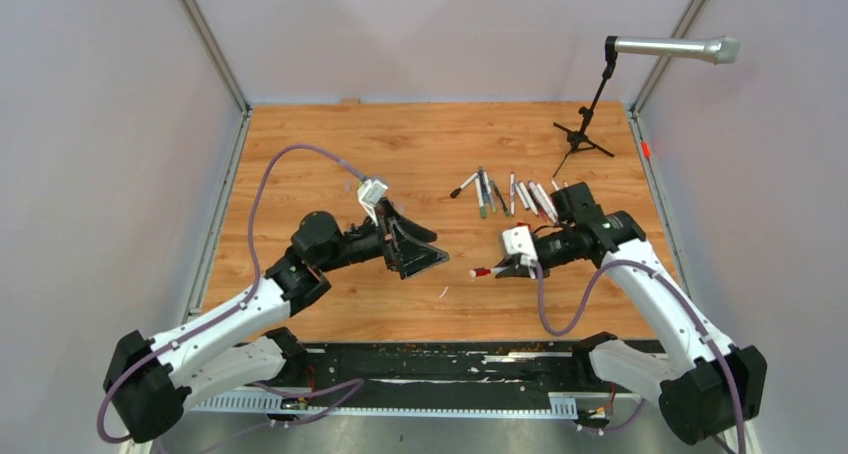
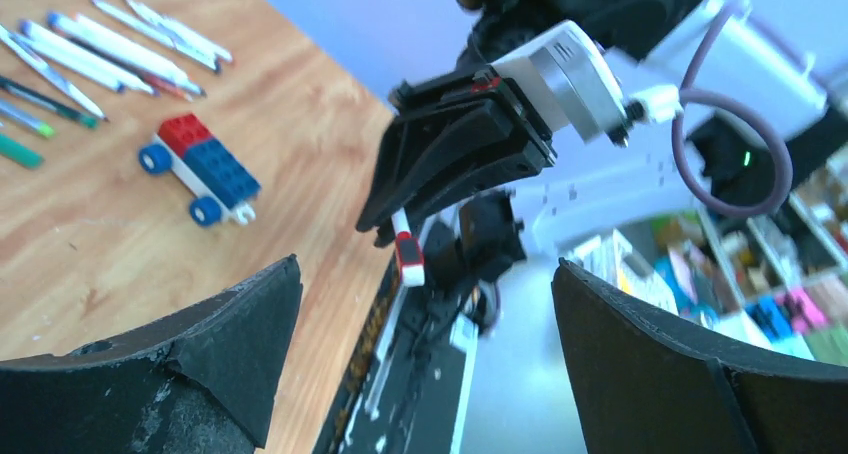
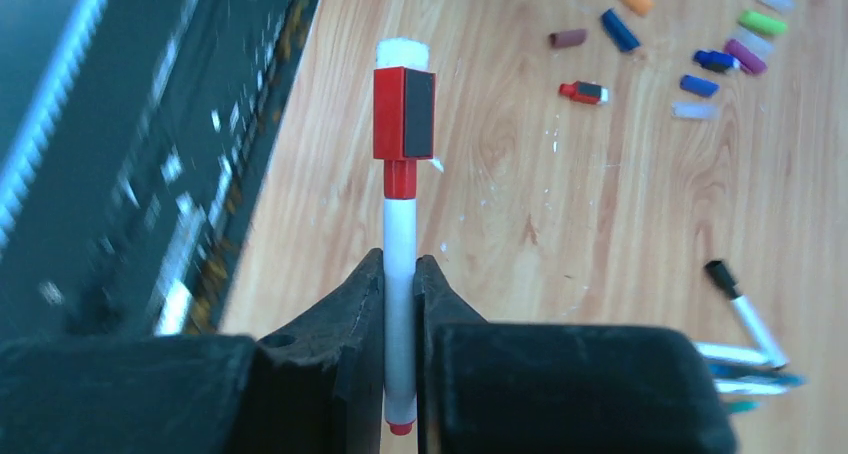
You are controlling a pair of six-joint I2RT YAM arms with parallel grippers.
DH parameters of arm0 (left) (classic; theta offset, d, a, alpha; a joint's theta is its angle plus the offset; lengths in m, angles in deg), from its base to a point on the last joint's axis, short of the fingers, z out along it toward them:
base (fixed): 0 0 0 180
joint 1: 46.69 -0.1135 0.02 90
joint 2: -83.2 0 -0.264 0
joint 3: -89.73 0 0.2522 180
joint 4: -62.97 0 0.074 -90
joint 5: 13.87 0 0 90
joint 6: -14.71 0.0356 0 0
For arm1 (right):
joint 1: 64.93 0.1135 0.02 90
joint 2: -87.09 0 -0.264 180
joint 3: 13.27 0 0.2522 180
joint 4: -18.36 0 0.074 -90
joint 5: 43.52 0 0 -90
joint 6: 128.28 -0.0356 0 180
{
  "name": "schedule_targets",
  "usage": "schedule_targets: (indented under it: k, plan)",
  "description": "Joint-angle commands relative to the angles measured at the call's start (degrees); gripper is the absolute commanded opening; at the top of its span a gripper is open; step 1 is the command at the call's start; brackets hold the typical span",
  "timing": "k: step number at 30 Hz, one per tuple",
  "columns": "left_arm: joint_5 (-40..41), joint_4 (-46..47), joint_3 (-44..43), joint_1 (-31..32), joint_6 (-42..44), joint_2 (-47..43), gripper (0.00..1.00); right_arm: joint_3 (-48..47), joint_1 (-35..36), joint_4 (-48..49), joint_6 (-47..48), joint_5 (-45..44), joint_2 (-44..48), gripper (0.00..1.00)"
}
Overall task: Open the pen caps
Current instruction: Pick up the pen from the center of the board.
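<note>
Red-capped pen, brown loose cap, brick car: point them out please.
red-capped pen (image 3: 399,234), right wrist view, white barrel.
brown cap (image 3: 568,38), right wrist view, its middle.
brick car (image 2: 218,170), left wrist view, blue bricks.

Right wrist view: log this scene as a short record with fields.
right tool: shut on a pen, gripped low on its white barrel
red cap: on the pen, not pulled off
left tool: open, holding nothing, facing the capped end
loose caps: several colours, scattered on the table
other pens: lying in a loose row at the far side
toy car: blue and red blocks, on the table near the pens
</note>
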Motion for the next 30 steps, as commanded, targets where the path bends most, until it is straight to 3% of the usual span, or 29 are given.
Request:
schedule_targets:
  k: [1, 2, 4, 7, 9, 17, 30]
  plan:
    - [14.6, 17.11, 5.94, -0.15, -9.72, -2.83, 1.0, 6.86, -9.07, 24.58, -48.49, 24.13, 5.33, 0.0]
    - [15.75, 18.33, 5.86, -0.15, -12.22, -2.32, 1.0, 9.37, -10.86, 36.78, -60.71, 26.26, 5.88, 0.0]
    - [17.56, 22.41, 5.76, -0.08, -16.87, -0.33, 1.0, 13.21, -12.22, 51.58, -79.11, 27.57, 5.85, 0.0]
    - [22.25, 27.59, 6.03, 0.68, -22.38, 2.67, 1.0, 15.54, -12.21, 62.77, -93.89, 26.72, 4.37, 0.0]
    - [26.29, 27.99, 5.75, 1.93, -24.21, 3.97, 1.0, 16.53, -12.17, 67.46, -98.92, 25.91, 3.83, 0.0]
    - [38.22, 20.02, 0.67, 7.81, -23.54, 8.46, 0.99, 18.26, -11.76, 70.79, -102.21, 22.3, 3.07, 0.0]
    - [41.78, 18.08, -6.92, 14.08, -22.49, 19.77, 0.76, 19.02, -10.87, 71.72, -102.48, 20.39, 2.75, 0.0]
